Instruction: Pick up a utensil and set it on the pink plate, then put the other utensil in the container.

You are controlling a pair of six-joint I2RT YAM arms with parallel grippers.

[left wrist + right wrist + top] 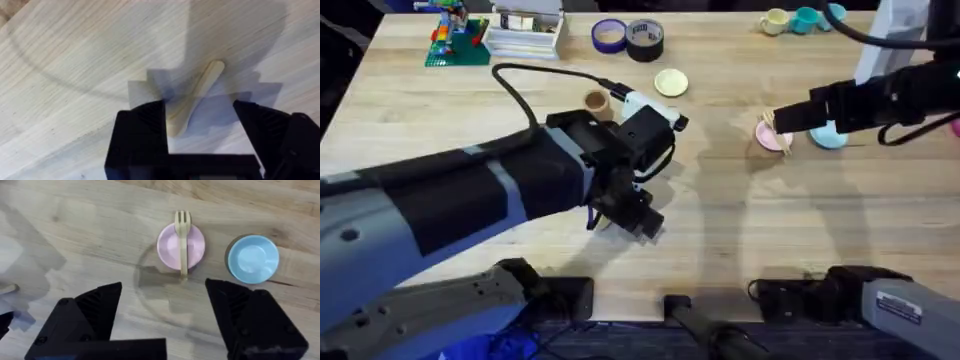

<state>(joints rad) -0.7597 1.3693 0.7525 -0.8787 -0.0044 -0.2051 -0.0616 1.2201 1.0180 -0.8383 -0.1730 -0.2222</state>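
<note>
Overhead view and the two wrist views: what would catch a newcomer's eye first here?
The left arm looms large across the overhead view, its claw down at the table's near middle, open around the wooden spoon lying flat on the wood. At the right, the wooden fork already lies across the pink plate, beside the light blue plate, with the open right claw above.

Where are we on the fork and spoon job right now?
Done: the fork lies across the pink plate, and the right claw is open above it. In hand: the left claw is open, down at the table around the spoon, not yet closed on it. Left: grip the spoon and drop it in the brown cup.
</note>
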